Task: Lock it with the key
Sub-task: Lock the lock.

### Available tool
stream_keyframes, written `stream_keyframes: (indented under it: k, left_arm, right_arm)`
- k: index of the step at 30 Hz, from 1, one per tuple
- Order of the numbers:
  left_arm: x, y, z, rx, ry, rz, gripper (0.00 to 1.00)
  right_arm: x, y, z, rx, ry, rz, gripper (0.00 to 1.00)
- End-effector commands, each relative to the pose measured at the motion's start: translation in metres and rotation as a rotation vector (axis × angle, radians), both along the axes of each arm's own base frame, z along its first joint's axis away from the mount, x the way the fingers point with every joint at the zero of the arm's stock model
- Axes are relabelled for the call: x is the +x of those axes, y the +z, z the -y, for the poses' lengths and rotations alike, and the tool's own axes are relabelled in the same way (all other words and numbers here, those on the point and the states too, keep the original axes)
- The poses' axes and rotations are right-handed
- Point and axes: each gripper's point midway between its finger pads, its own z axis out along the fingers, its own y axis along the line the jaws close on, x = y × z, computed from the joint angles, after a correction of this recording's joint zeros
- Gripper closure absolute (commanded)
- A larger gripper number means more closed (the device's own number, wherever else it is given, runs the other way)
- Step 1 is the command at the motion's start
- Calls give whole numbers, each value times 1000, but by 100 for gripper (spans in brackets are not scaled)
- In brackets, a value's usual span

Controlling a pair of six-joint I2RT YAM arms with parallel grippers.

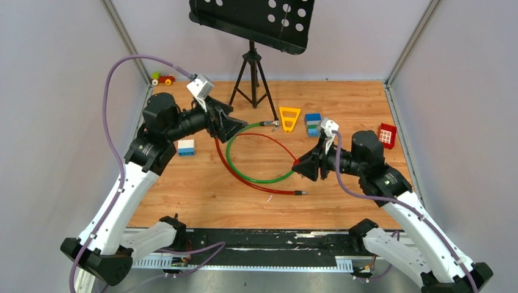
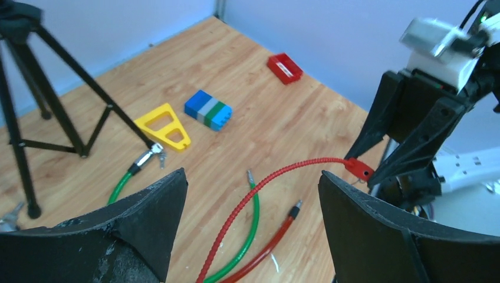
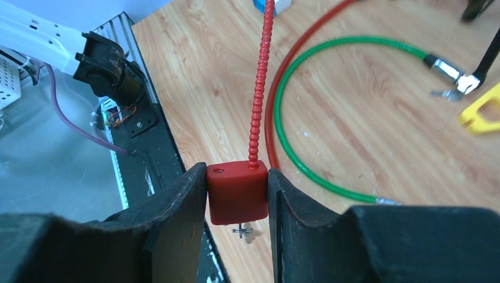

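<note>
Wooden tabletop (image 1: 201,195) underfoot: right gripper (image 3: 237,197) clamps the red padlock (image 3: 237,193) mid-table, the key (image 3: 243,231) poking from its underside. Left gripper (image 2: 252,194) hangs spread wide, holding nothing, on the left.

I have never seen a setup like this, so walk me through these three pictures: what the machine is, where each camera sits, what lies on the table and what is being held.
Two robot arms are bolted at the near edge of a wooden table. One picture looks down from above and behind them; the other two come from cameras on each wrist.

The right gripper is clamped on a small red padlock, whose ribbed red cable stretches away. A small metal key seems to hang under it. The left gripper is open and holds nothing.

On the table lie a green cable, a smooth red cable, toy blocks, a yellow triangle and a tripod.
</note>
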Motion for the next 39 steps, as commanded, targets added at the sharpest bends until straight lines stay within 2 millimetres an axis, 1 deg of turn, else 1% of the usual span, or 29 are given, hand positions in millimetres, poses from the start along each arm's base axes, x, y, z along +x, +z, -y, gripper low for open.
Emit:
stream_keyframes:
  k: [1,3,5,10,13,15,19,21,24,28,30,35,39]
  left_arm:
    - [-26,-2,21,80,-187,36,11]
    - [-36,-4,29,131,-231,57,10]
    - [-46,-3,39,157,-276,79,9]
    - [-58,-7,57,188,-353,86,9]
    - [-68,-10,68,211,-411,85,10]
    - [-73,-18,75,249,-439,77,13]
    - [-87,-46,89,335,-511,30,19]
    - [-95,-55,96,358,-546,18,21]
    - [-102,-62,102,385,-571,23,23]
    - [-100,-64,105,402,-573,23,27]
    - [-101,-65,105,403,-582,24,30]
    - [-103,-65,105,400,-590,23,47]
    - [-105,-64,105,394,-598,23,57]
  right_arm:
    - [-4,42,-4,75,24,270,100]
    - [-5,42,-5,56,31,307,100]
    - [-7,39,-8,21,73,324,100]
    - [-15,31,-17,-59,184,350,100]
    - [-16,32,-18,-85,197,411,100]
    - [-18,38,-18,-81,205,456,100]
    - [-23,49,-16,-75,228,552,100]
    - [-25,53,-15,-73,243,582,100]
    - [-28,54,-14,-83,262,599,100]
    - [-30,52,-13,-104,280,595,100]
    - [-32,51,-11,-106,281,595,100]
    - [-35,49,-8,-108,280,598,100]
    - [-35,46,-5,-117,273,603,100]
